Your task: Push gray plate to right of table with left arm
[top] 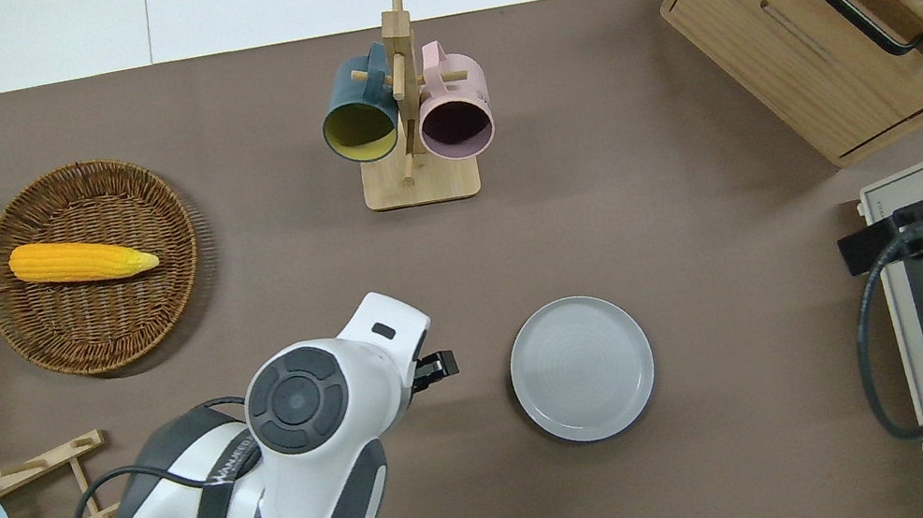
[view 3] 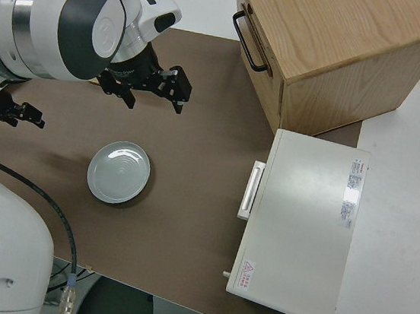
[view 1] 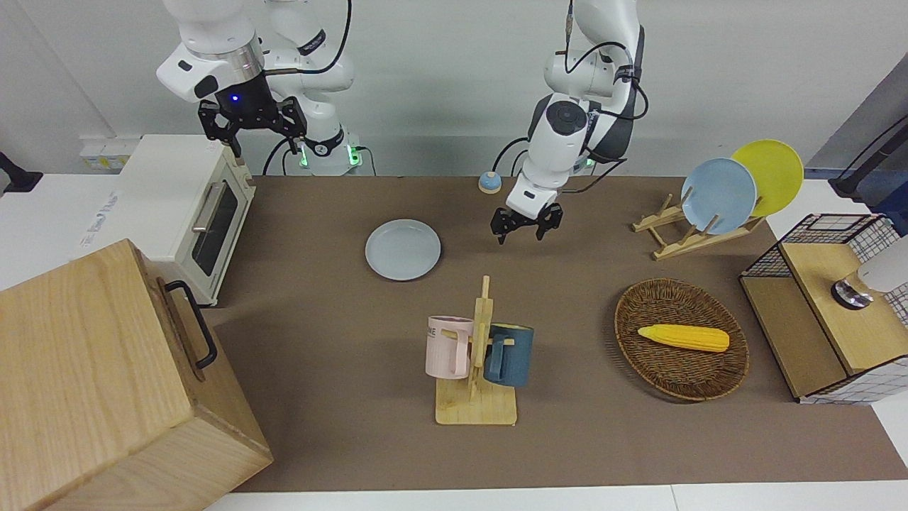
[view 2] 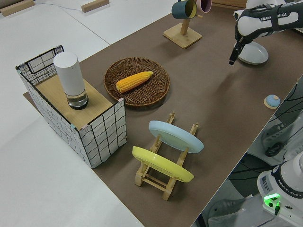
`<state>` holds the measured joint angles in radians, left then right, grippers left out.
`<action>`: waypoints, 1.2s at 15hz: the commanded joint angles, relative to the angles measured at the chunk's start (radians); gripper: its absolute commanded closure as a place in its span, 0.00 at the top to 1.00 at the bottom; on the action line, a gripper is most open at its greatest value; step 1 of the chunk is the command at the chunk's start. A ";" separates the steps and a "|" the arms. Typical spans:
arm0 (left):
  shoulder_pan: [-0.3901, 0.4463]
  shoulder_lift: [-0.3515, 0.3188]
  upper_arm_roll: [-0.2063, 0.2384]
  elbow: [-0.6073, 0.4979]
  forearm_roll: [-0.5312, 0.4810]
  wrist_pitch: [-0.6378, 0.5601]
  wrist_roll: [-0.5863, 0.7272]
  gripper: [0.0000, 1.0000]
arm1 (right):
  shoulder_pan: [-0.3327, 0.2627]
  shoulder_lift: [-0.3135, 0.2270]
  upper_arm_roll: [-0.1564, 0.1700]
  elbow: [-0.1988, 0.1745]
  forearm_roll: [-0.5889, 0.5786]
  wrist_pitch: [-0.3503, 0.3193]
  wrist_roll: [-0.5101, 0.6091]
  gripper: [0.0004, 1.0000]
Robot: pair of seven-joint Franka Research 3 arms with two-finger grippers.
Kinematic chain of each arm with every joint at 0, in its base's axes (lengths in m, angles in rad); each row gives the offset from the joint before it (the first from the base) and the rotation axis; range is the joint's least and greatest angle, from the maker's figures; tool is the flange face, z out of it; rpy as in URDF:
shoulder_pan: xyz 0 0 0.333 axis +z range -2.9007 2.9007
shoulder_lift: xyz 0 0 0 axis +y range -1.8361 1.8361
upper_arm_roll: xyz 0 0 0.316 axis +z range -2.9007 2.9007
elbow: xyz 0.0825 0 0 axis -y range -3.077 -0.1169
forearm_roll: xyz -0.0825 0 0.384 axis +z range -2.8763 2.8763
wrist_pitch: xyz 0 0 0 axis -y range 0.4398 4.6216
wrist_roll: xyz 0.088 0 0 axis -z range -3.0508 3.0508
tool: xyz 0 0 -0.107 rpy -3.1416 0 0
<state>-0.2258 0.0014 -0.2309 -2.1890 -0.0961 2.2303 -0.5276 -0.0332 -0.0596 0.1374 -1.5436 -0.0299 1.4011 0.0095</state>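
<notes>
The gray plate [top: 582,368] lies flat on the brown table [top: 650,197], between the left gripper [view 1: 526,223] and the white oven [view 1: 186,206]. The plate is toward the right arm's end of the table from the gripper, and there is bare table between them. They do not touch. The left gripper points down, well above the table. In the front view its two fingers [view 1: 499,228] are spread apart with nothing between them.

The overhead view hides most of that gripper under the left arm [top: 305,448], so only a black tip sticks out toward the plate. The front view shows both fingers well. The left side view shows the gripper as a thin dark shape with the plate partly hidden by the arm.

The right gripper [view 1: 253,122] is parked, and its fingers are wide apart and hold nothing.

The mug stand [top: 412,139] is farther from the robots than the plate.
</notes>
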 commanded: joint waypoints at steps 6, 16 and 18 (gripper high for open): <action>0.193 -0.115 0.002 0.061 0.055 -0.220 0.271 0.99 | -0.024 -0.009 0.019 0.000 -0.008 -0.014 -0.008 1.00; 0.217 -0.211 0.102 0.284 0.067 -0.575 0.356 0.99 | -0.024 -0.009 0.019 0.000 -0.008 -0.014 -0.008 1.00; 0.218 -0.242 0.104 0.285 0.067 -0.603 0.354 0.99 | -0.024 -0.009 0.019 0.000 -0.008 -0.014 -0.008 1.00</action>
<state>-0.0080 -0.1887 -0.1374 -1.9039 -0.0507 1.6803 -0.1809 -0.0332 -0.0596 0.1375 -1.5436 -0.0299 1.4011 0.0095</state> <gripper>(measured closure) 0.004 0.004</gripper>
